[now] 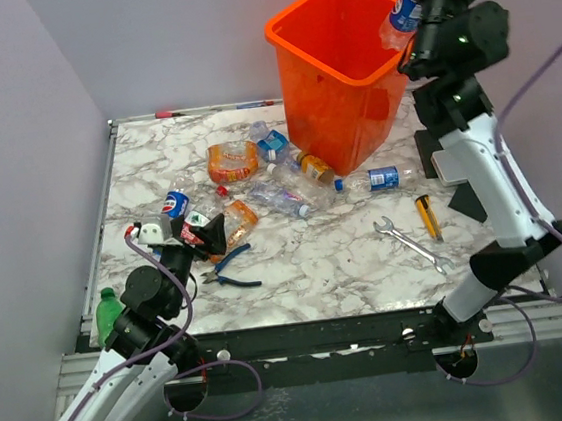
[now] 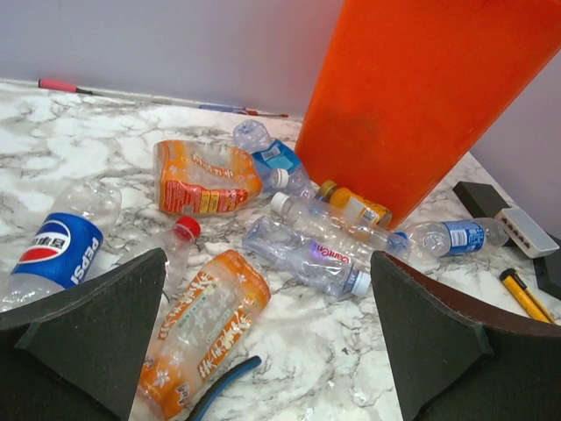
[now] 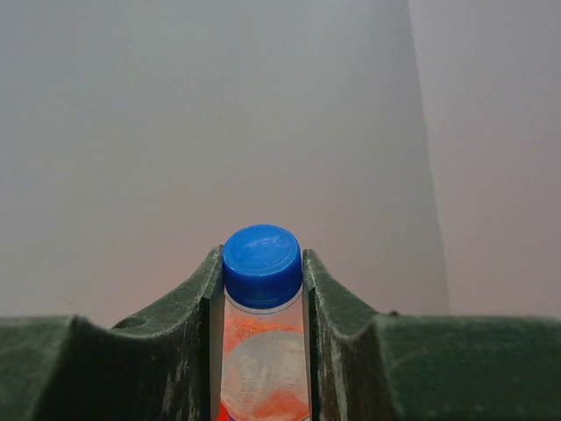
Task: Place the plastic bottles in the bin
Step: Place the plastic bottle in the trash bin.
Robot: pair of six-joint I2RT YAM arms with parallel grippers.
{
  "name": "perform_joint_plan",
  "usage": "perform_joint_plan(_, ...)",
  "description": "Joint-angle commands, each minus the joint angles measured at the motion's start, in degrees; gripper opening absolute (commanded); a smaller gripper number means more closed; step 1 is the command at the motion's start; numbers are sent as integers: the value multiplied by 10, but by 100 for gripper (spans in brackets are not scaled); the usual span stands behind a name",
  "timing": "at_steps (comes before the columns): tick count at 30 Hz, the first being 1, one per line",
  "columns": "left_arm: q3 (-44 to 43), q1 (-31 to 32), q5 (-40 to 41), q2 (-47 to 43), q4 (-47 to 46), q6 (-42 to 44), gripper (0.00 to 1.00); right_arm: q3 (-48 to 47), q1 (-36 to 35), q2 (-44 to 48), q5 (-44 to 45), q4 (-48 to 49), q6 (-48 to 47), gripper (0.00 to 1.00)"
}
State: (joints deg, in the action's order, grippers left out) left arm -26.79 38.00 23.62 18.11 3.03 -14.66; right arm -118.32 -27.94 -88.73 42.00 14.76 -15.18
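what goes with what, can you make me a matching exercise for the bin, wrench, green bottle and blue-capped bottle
1 bin
2 wrench
3 green bottle
4 blue-capped bottle

a held in the right gripper
b near right part of the table
c far side of the table
d at the table's near left corner

Pairs: 1-c, 2-b, 3-d, 4-a

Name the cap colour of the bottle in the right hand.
The bottle's cap is blue; clearest in the right wrist view.

Plastic bottles (image 1: 378,178): eleven, one green
Orange bin (image 1: 336,114): one
Pliers (image 1: 229,271): one
Wrench (image 1: 410,244): one
Yellow-handled knife (image 1: 428,217): one
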Motion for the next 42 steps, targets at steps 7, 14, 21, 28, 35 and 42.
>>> perform_joint_plan(7,15,0,45,-49,34,-29,99,-70,99,-172,-25,0,58,0)
perform_joint_plan(14,12,0,42,-43,38,-27,99,-84,129,-238,-15,-81,109,0)
perform_joint_plan(21,8,-1,37,-25,37,-24,99,-58,135,-249,-23,-175,171,0)
perform_joint_plan(28,8,-1,35,-24,38,-24,99,-79,136,-255,-87,-248,210,7)
perform_joint_plan(35,10,0,37,-31,38,-24,99,-102,136,-239,-119,-276,233,82)
perform_joint_plan(42,7,0,37,-13,38,-26,99,-149,114,-165,-182,-265,257,87)
